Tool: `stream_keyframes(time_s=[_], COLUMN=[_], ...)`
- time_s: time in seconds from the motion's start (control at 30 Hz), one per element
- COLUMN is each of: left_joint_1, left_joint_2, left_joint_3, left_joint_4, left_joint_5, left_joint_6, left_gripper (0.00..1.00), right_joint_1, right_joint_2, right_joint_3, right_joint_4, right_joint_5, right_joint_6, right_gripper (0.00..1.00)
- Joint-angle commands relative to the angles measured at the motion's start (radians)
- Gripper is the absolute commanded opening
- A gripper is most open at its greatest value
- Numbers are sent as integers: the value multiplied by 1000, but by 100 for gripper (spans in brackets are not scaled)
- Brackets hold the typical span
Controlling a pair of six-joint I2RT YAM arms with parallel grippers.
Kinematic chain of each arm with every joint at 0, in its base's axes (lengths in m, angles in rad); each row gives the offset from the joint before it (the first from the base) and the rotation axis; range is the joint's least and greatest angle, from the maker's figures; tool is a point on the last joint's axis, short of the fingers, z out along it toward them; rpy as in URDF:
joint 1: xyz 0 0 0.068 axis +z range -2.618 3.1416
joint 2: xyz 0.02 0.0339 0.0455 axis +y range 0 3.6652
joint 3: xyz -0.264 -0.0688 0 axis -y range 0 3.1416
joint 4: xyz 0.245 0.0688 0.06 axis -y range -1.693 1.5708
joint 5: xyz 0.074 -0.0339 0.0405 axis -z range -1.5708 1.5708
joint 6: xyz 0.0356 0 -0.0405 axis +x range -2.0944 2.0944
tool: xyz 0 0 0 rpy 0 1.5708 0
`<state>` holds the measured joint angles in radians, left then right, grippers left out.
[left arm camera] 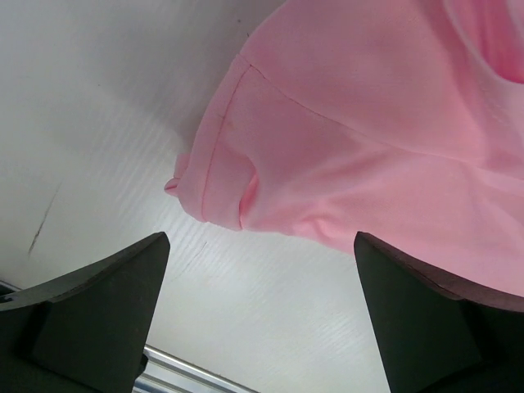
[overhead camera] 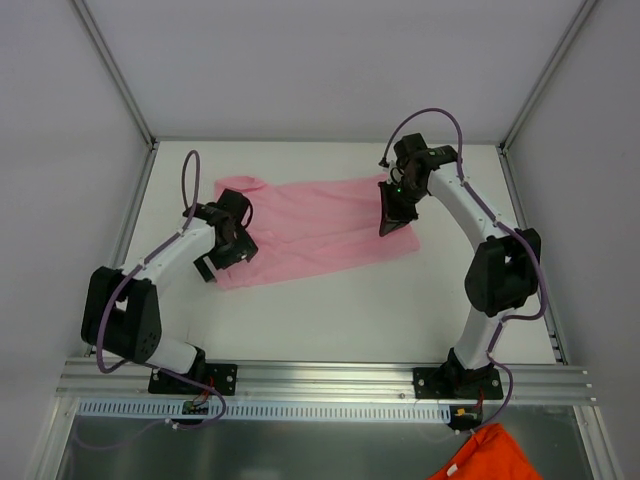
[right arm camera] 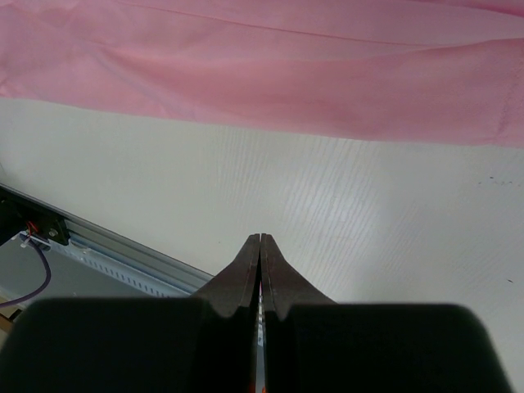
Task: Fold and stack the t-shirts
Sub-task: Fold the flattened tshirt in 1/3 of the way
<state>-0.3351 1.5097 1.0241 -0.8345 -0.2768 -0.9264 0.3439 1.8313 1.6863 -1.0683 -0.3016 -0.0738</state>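
The thin light pink t-shirt lies in a long band, apparently only part-folded and unstacked; my left gripper is spread, my right gripper pressed together on nothing.

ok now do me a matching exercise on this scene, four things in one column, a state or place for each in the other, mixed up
Things:
1. left gripper
2. right gripper
3. pink t-shirt
4. orange cloth

States and places:
a. lying spread out on the white table
b. jaws wide open
c. bunched at the near right corner, off the table
d. fingers pressed together, nothing between them

Pairs: 1-b, 2-d, 3-a, 4-c
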Motion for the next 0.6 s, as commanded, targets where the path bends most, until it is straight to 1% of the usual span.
stream_keyframes(time_s=[0.0,0.07,0.2,0.37,0.47,0.53,0.57], left_joint_1=[-12,-10,-10,-10,-10,-10,-10], left_joint_2=[-92,-123,-187,-194,-210,-217,-220], left_joint_3=[10,-4,-87,-173,-194,-205,-217], left_joint_4=[-25,-28,-17,14,47,77,87], left_joint_5=[-71,-68,-47,-13,-10,-12,-12], left_joint_6=[9,12,3,-20,-20,-11,-8], left_gripper=[99,97,93,90,90,87,83], right_joint_1=[9,10,10,9,10,10,9], right_joint_2=[-10,-7,-9,-30,-44,-56,-63], right_joint_3=[6,3,-4,1,-2,-17,-28], right_joint_4=[-9,-7,-10,-18,-22,-22,-16], right_joint_5=[-13,-13,-1,5,10,18,19], right_joint_6=[-23,-21,-27,-24,-27,-29,-30], right_gripper=[1,1,1,1,1,1,1])
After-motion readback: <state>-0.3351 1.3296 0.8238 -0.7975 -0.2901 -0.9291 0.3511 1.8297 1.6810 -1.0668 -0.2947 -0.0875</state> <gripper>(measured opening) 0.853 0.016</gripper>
